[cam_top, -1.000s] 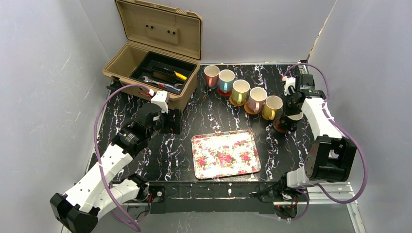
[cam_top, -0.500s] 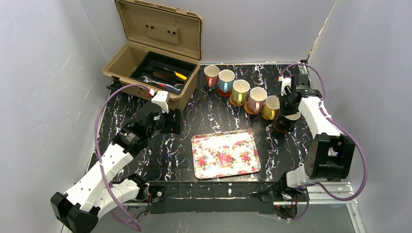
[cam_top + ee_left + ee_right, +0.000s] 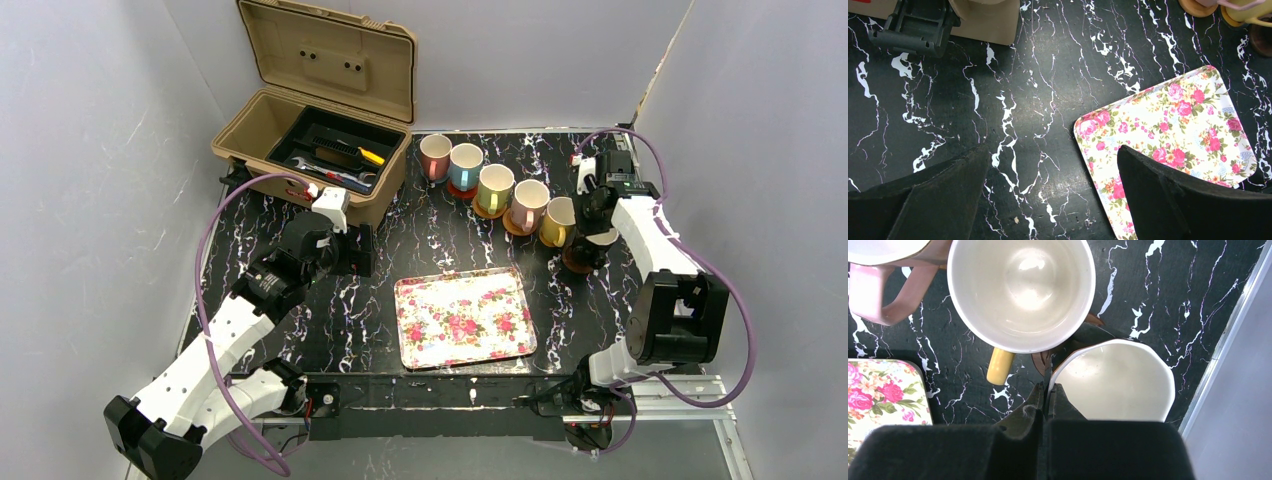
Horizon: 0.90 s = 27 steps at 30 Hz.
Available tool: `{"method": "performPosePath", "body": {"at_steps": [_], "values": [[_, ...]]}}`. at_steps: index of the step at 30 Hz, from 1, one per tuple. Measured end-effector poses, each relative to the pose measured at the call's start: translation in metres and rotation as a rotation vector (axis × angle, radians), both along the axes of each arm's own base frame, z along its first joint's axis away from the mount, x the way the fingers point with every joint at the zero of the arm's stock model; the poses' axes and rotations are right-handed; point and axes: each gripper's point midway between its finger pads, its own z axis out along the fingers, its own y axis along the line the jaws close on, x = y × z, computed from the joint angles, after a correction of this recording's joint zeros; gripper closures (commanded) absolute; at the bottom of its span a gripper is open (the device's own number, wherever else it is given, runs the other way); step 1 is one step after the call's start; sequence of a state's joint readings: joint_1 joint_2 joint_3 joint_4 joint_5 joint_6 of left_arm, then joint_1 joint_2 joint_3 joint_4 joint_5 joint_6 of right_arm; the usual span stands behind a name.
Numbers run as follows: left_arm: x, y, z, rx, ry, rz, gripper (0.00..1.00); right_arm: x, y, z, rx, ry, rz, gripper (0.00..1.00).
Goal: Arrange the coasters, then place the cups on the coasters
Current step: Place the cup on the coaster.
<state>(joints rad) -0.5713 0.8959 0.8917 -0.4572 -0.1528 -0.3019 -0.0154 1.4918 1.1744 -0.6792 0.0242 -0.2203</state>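
Black cup (image 3: 1120,380) is rim-pinched by the right tool (image 3: 1048,388).

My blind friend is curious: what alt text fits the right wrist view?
The right gripper pinches the rim of a black cup, which covers a brown coaster. Beside it stands a yellow-handled cup; a floral tray lies at left.
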Motion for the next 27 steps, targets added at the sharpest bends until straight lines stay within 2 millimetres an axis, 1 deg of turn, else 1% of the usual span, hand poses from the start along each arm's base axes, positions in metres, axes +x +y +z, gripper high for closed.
{"method": "performPosePath", "body": {"at_steps": [5,9,14,18,23,27], "values": [[0.0,0.0,0.0,0.0,0.0,0.0,0.02,0.003,0.0,0.0,0.006,0.009,-0.01,0.74],[0.0,0.0,0.0,0.003,-0.001,-0.001,0.02,0.006,0.001,0.005,0.006,-0.002,-0.015,0.64],[0.0,0.0,0.0,0.003,-0.001,-0.001,0.02,0.007,0.0,0.006,0.006,-0.004,-0.016,0.55],[0.0,0.0,0.0,0.004,-0.002,0.0,0.02,0.006,0.001,0.007,0.008,0.002,-0.021,0.47],[0.0,0.001,0.0,0.005,-0.002,0.003,0.02,0.008,0.001,0.014,0.013,-0.013,-0.034,0.35],[0.001,0.004,0.001,0.009,-0.012,0.014,0.02,0.006,0.001,0.028,0.017,-0.041,-0.04,0.29]]}}
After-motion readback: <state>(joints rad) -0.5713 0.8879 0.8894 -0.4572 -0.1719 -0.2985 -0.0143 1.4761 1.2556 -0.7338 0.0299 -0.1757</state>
